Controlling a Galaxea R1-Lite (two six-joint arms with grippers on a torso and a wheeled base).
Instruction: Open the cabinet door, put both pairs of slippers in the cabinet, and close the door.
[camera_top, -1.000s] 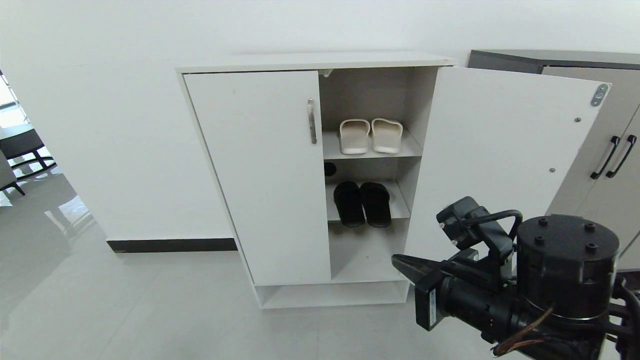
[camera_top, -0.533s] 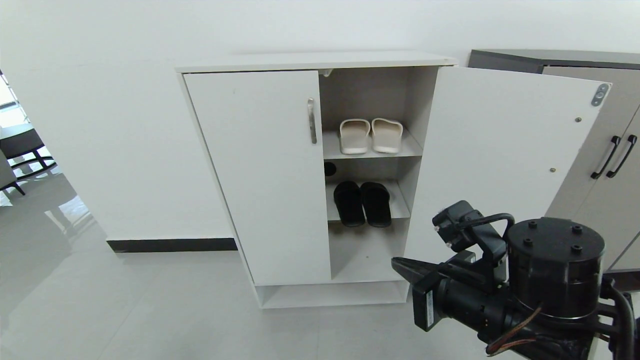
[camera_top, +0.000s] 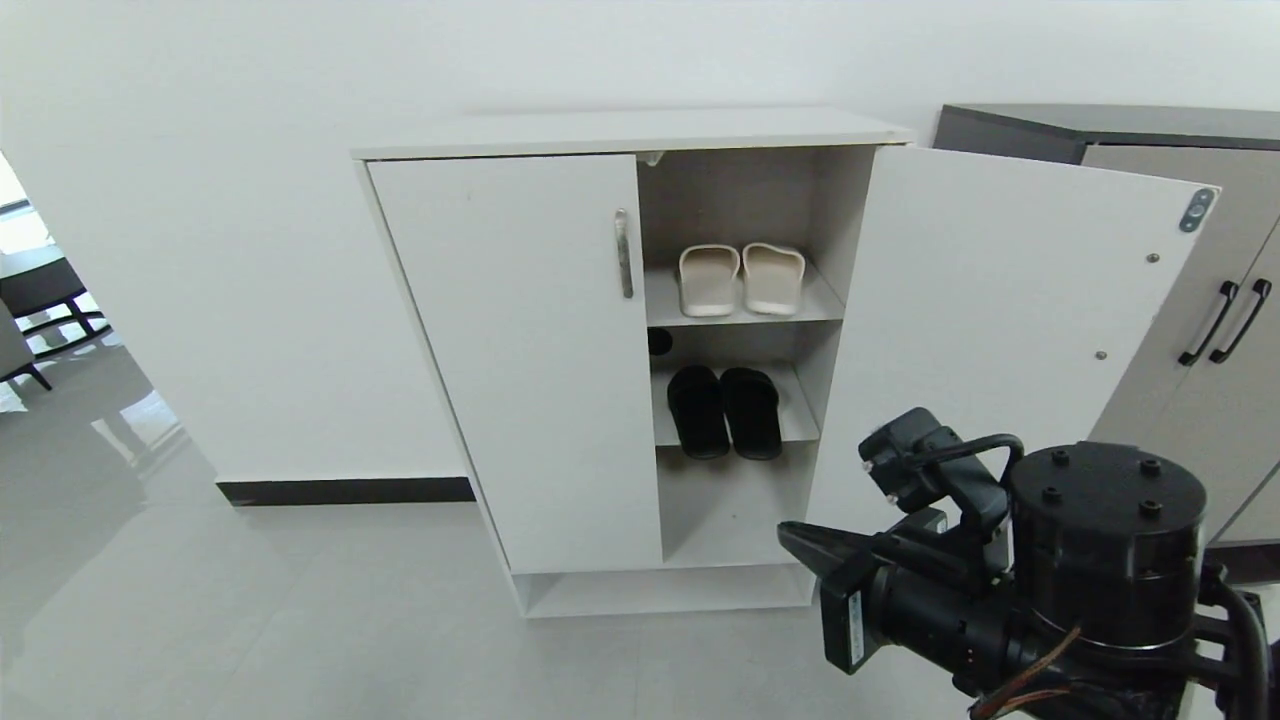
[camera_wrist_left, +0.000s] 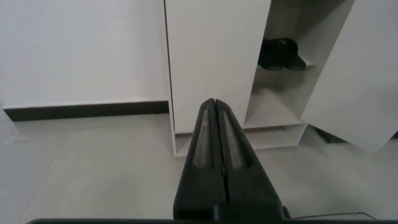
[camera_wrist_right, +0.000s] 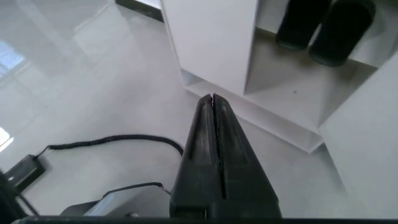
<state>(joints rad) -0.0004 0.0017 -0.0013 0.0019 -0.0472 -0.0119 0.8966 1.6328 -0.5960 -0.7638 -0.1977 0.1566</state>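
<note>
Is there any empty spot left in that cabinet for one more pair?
Yes: the bottom compartment, under the shelf of black slippers, is bare. Both shelves above are crowded, one with that black pair, the other with the cream slippers. The floor before the cabinet is bare too.

Matt white cabinet (camera_top: 520, 350), brushed metal handle (camera_top: 623, 253), glossy floor (camera_top: 250, 620)

No text, number or sign is legible; the small white label (camera_top: 853, 621) on the black right gripper (camera_top: 790, 532), lower right of the frame, is too small to read
</note>
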